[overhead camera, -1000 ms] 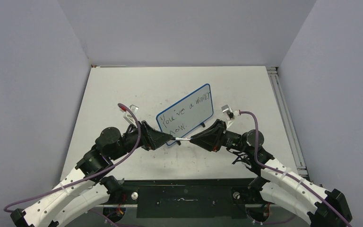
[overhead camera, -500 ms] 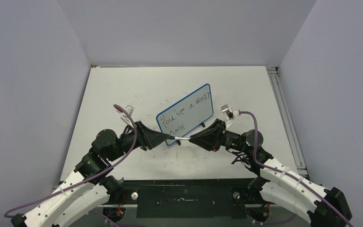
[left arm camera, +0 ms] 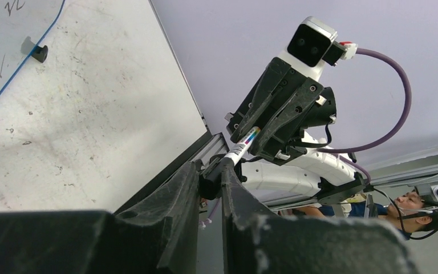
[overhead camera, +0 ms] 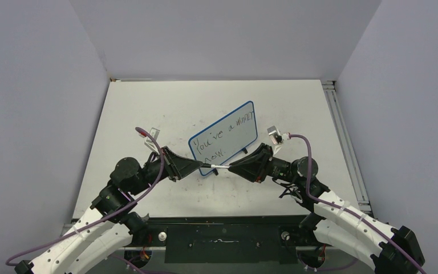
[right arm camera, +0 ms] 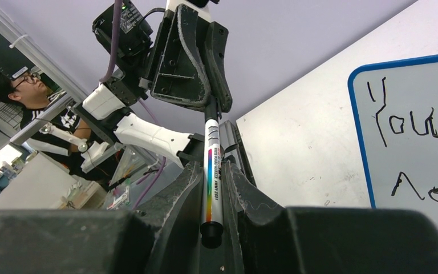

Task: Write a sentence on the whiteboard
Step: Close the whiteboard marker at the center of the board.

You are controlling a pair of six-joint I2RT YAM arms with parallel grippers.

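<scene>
Mid-table: whiteboard (overhead camera: 237, 138), angled; sentence (overhead camera: 207, 137) on it, two lines, looks complete. Near edge of board: marker (overhead camera: 221, 168), bridging grippers. Right gripper (overhead camera: 234, 167) clamped on marker; left gripper (overhead camera: 204, 167) clamped on cap (right arm camera: 210, 109). Capping likely: align axes, press straight.

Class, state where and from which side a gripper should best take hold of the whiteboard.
Probably its thin blue frame at the right short edge, approached from the right. The whiteboard seems to stand upright, so the rim offers a pinch, and the feet, marker, left gripper and right gripper crowd its near edge.
</scene>
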